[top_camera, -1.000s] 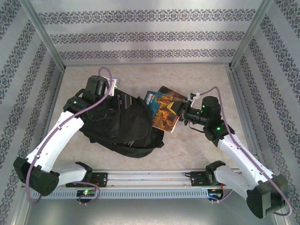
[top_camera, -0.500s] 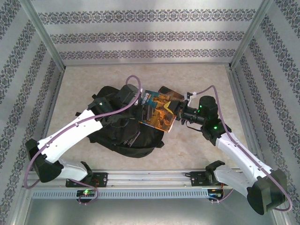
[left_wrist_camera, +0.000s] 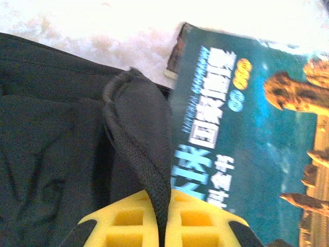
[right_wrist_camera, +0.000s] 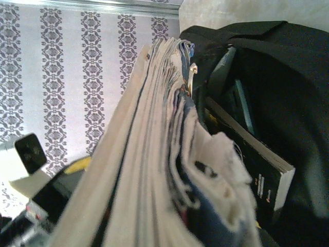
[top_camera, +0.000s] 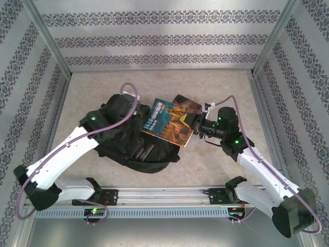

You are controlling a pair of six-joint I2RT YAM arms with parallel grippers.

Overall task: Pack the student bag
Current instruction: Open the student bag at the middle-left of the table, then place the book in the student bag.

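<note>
- My left tool is clamped on a black woven strap of the student bag, pinched flat between the yellow pads.
- The bag lies on the counter between my arms. It is large, black, creased and slumped. Being soft, it will sag, so the strap or the opening's rim is the place to grip. A dark book sits inside.
- A blue-and-orange magazine hangs tilted over the bag's right side.
- My right tool seems closed on the magazine's edge, though the pages hide its fingers.
</note>
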